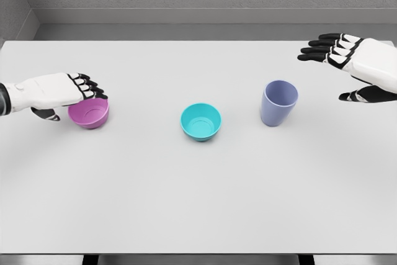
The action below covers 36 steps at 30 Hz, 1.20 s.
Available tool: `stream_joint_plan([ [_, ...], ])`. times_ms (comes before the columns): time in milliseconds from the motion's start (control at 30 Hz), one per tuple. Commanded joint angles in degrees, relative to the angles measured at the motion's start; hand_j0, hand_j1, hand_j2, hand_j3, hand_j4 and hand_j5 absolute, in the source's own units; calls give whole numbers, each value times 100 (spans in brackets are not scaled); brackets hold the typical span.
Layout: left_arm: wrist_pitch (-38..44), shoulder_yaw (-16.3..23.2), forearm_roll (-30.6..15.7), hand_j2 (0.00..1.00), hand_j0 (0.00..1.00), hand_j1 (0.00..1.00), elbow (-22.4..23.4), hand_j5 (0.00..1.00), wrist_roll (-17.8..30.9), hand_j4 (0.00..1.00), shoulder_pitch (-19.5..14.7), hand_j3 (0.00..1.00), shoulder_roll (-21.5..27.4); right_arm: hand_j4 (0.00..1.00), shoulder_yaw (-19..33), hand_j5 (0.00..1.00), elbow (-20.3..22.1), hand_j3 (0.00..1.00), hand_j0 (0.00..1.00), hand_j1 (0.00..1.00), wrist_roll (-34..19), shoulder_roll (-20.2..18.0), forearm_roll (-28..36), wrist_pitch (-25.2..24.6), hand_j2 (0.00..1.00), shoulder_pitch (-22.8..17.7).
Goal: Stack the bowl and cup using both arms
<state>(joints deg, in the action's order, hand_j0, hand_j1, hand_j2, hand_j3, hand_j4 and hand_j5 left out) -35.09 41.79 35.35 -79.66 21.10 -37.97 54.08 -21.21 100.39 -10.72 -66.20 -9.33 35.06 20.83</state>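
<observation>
Purple bowl (89,113): sitting upright on the left part of the bench (198,203), its opening facing up.
Teal bowl (201,121): standing upright near the middle of the bench, well apart from the purple bowl and nearer to the cup.
Cup (278,103): a lavender-blue tumbler standing upright to the right of the teal bowl, touching nothing.
Left robot hand (65,94): reaching in from the left edge, its dark fingertips (93,90) lying over the far rim of the purple bowl and the thumb showing below beside the bowl's wall; whether it is truly clamping the rim, I cannot tell.
Right robot hand (347,66): hovering above the far right of the bench, fingers spread and relaxed, holding nothing, well apart from the cup.
</observation>
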Motion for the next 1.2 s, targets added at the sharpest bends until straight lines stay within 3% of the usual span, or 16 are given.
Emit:
stream_joint_plan([
  [0, 9, 5, -36, 100, 100, 100, -6, 100, -1, 100, 0, 100, -20, 100, 3, 100, -19, 100, 100, 100, 0, 2, 36, -6, 100, 0],
  [267, 9, 5, -36, 100, 100, 100, -15, 100, -18, 100, -9, 100, -134, 100, 3, 100, -37, 100, 100, 100, 0, 2, 36, -6, 100, 176],
  [1167, 9, 198, 218, 100, 100, 100, 12, 100, 52, 100, -53, 100, -257, 100, 65, 100, -2, 100, 100, 100, 0, 2, 36, -6, 100, 185],
])
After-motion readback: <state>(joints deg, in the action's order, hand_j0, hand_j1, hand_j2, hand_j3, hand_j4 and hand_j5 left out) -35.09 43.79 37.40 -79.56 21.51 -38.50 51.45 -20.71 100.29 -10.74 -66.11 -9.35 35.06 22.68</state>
